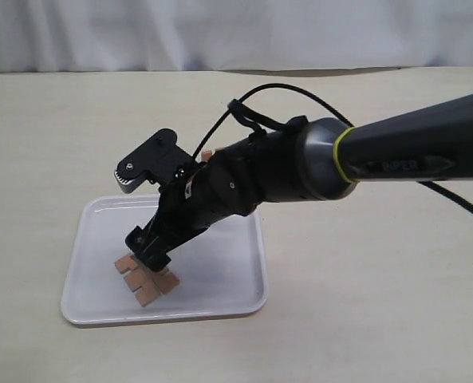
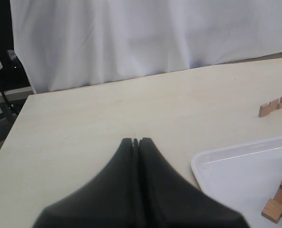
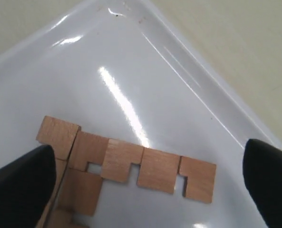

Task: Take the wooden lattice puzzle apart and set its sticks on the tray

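1. Hovering my right gripper [image 3: 143, 185] low over the tray [image 1: 248, 307], I have its fingers [image 3: 17, 187] spread wide, gripping nothing.
2. The sticks [image 3: 148, 168] lie flat on the tray floor under that gap, with their notched edges meshed. In the exterior view they sit near the tray's front left corner, apart from the rim on every side I can see.
3. Bare white tray floor runs from the sticks to the far rim and to the right rim, so there is room to move on those sides.
4. A rounded tray corner shows in my right wrist view, with the table [image 1: 364, 279] just outside it.
5. My left gripper [image 2: 136, 142] is pinched together with nothing in it, over the table near that same corner of the tray.
6. One loose stick [image 2: 274, 105] lies on the table beyond the tray's rim. It is well apart from the table's far edge, where a white curtain [image 2: 131, 38] hangs.
7. Faint white lettering on my right arm [image 1: 400, 166] seems to read "PIPER".
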Tool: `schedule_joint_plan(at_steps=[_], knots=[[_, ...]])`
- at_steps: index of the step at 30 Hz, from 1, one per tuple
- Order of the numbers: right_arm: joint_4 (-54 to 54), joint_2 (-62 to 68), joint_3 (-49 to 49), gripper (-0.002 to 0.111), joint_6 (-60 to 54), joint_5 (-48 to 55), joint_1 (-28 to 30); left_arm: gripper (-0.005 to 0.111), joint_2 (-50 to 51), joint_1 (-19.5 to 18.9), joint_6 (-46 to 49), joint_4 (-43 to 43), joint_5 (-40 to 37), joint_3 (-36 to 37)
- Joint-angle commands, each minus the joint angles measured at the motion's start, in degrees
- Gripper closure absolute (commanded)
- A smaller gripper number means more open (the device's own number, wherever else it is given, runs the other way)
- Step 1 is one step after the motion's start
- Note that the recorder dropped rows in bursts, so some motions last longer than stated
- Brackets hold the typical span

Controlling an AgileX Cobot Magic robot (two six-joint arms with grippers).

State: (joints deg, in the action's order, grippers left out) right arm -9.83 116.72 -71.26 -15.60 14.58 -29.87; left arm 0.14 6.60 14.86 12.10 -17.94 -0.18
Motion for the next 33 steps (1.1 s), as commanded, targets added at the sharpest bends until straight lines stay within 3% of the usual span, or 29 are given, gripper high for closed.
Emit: schedule_joint_plan(at_steps=[1,8,14,18,33], knots=[[0.00,-2.05,-3.40,-0.002,2.82,0.75,1.38,0.107,-0.14,-0.60,0.30,0.12,0.52,0.18],[0.28,-0.93,-11.63,-0.002,13.82,2.87,8.57,0.107,-0.14,-0.60,0.30,0.12,0.52,0.18],[7.17,6.28,-21.46,-0.002,21.36,13.10,13.99,0.107,-0.14,-0.60,0.30,0.12,0.52,0.18],[17.06,11.81,-28.43,-0.002,26.86,20.77,14.57,0.107,-0.14,-0.60,0.30,0.12,0.52,0.18],[18.65,19.41,-34.66,-0.002,30.01,21.05,14.69,0.107,-0.14,-0.60,0.30,0.12,0.52,0.18]])
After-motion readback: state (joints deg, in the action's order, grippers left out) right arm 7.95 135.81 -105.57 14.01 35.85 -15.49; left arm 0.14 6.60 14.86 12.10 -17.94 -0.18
